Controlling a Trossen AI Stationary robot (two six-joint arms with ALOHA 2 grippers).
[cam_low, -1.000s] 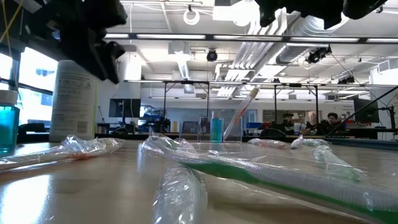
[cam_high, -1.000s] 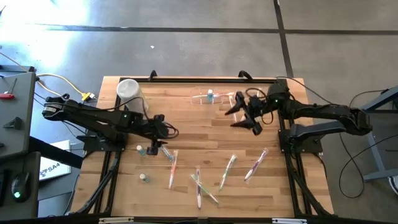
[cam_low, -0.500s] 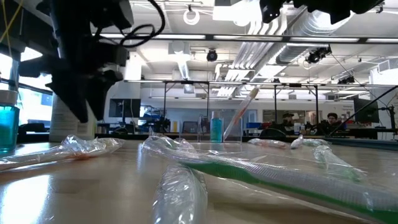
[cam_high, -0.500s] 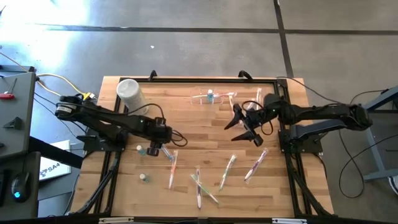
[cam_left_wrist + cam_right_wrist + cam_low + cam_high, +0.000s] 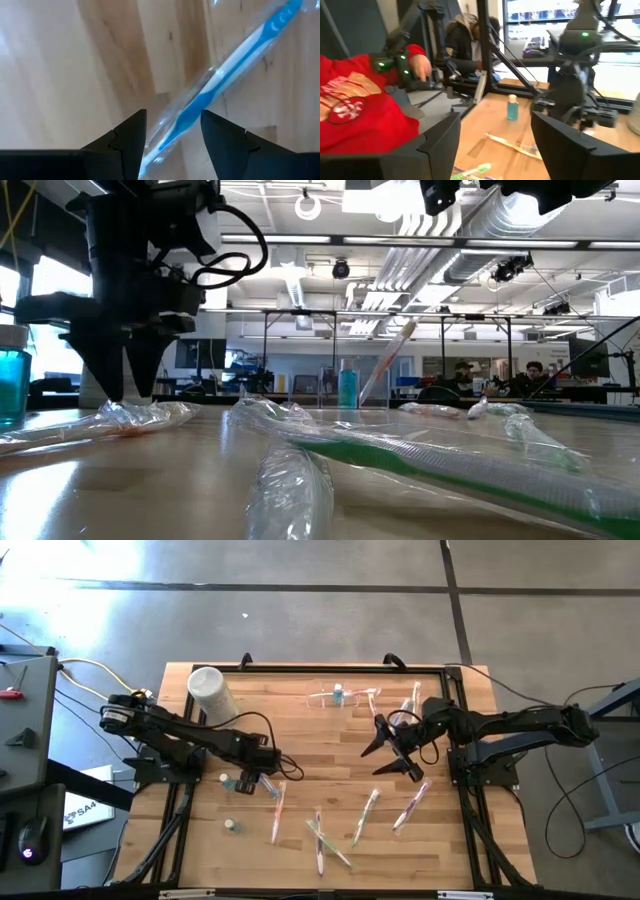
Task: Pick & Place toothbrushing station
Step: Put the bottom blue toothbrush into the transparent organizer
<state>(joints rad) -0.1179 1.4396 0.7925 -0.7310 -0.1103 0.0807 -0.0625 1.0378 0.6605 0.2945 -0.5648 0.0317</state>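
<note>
The clear holder (image 5: 343, 697) stands at the table's far edge, a small blue bottle inside. The left gripper (image 5: 172, 131) straddles a wrapped blue toothbrush (image 5: 225, 75), fingers apart. The right gripper (image 5: 392, 748) hangs spread wide mid-table.

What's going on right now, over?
Left gripper open, low over a wrapped blue toothbrush. Right gripper open, mid-table. Clear holder untouched at the far edge.

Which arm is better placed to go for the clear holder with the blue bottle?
Right. The right pincer hangs open, nearer the clear holder; the left pincer is farther off, open and low astride a wrapped blue toothbrush.
</note>
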